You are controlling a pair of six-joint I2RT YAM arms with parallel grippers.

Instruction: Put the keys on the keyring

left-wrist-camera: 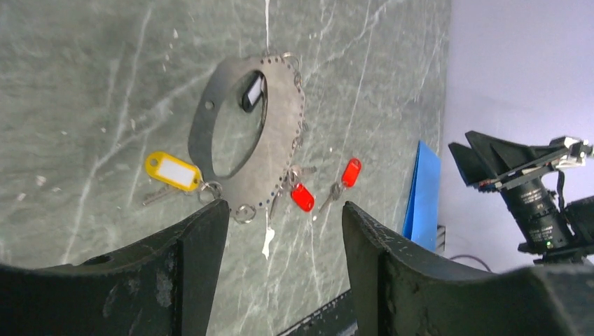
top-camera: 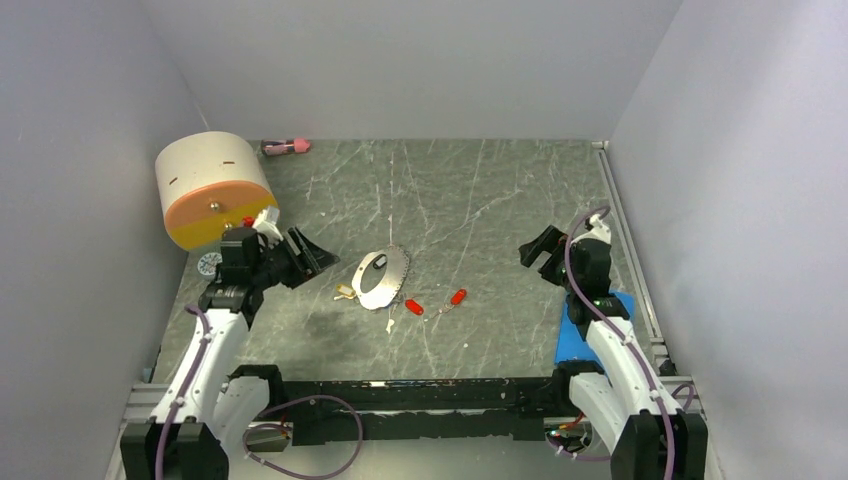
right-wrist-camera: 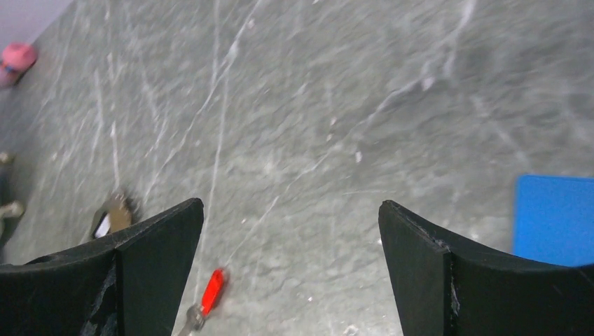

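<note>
The keyring (top-camera: pixel 383 278), a flat silver plate with a saw-toothed rim, lies mid-table; it also shows in the left wrist view (left-wrist-camera: pixel 284 140). Two red-headed keys (top-camera: pixel 414 306) (top-camera: pixel 458 296) lie just right of it, also seen from the left wrist (left-wrist-camera: pixel 302 197) (left-wrist-camera: pixel 351 171). A white mark on the table top shows below the plate. A yellow-tagged key (left-wrist-camera: pixel 173 171) sits at its left edge. My left gripper (top-camera: pixel 312 255) (left-wrist-camera: pixel 284 210) is open and empty, left of the plate. My right gripper (top-camera: pixel 535 255) (right-wrist-camera: pixel 291 206) is open and empty, well right of the keys; one red key (right-wrist-camera: pixel 213 290) shows by its left finger.
A big cream-and-orange drum (top-camera: pixel 210 190) stands at the back left, close behind my left arm. A pink object (top-camera: pixel 285 147) lies at the back wall. A blue pad (top-camera: pixel 590 335) (right-wrist-camera: pixel 553 217) lies under my right arm. Grey walls close in on three sides.
</note>
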